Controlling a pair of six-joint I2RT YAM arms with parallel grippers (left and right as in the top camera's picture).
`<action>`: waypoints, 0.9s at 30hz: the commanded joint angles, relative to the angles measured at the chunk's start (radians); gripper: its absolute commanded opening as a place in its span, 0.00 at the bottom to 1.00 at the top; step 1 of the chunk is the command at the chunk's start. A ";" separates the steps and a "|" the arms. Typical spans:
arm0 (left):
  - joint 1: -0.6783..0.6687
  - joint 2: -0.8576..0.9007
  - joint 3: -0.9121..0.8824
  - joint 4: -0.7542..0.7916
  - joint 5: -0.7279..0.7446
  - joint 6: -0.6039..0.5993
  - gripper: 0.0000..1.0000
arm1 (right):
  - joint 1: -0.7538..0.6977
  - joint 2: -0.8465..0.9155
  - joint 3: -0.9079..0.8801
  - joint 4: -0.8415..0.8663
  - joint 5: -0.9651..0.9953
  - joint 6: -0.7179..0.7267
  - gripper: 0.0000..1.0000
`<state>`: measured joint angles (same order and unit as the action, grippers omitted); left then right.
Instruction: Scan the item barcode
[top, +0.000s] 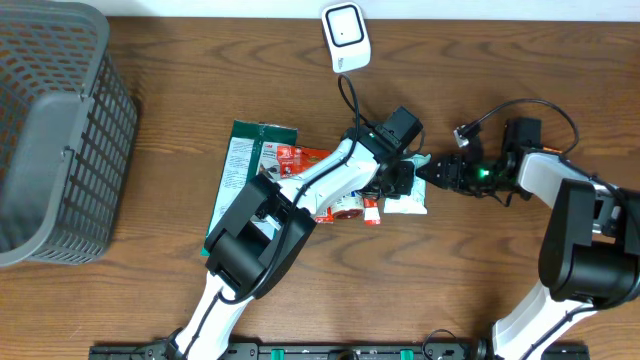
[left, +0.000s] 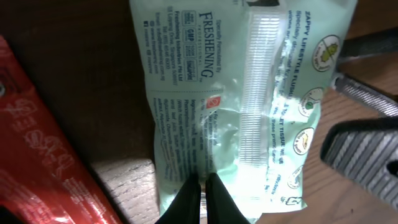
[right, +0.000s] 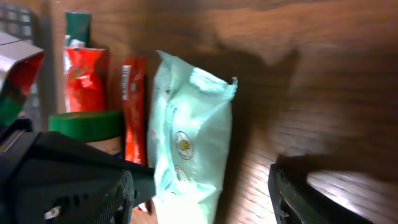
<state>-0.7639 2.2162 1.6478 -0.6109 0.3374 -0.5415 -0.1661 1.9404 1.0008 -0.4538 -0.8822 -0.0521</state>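
Note:
A pale green wipes packet (top: 407, 204) (left: 249, 93) (right: 186, 143) lies at the table's middle, printed side facing the left wrist camera. My left gripper (top: 398, 183) (left: 203, 190) is shut, its black tips pinched together on the packet's near edge. From the right, my right gripper (top: 425, 168) (right: 199, 199) stands open, with the packet's end showing between its ribbed fingers (left: 367, 163). The white barcode scanner (top: 345, 37) stands at the table's far edge, well behind both grippers. No barcode is readable in any view.
A pile of red snack packets (top: 300, 160) (left: 37, 143) and a green-and-white pouch (top: 250, 160) lies just left of the wipes. A grey mesh basket (top: 110, 110) fills the far left. A green-lidded jar (right: 84, 121) sits by a red tube (right: 132, 106).

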 joint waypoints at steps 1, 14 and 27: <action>0.005 0.048 -0.015 -0.022 -0.071 0.014 0.08 | -0.002 0.085 -0.016 0.005 -0.016 0.002 0.65; 0.005 0.048 -0.015 -0.032 -0.070 0.014 0.08 | 0.011 0.156 -0.016 0.075 -0.084 0.002 0.53; 0.005 0.048 -0.015 -0.029 -0.070 0.014 0.08 | 0.055 0.156 -0.016 0.105 -0.057 0.002 0.36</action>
<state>-0.7628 2.2173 1.6482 -0.6300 0.3077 -0.5419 -0.1287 2.0548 1.0027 -0.3470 -1.0660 -0.0483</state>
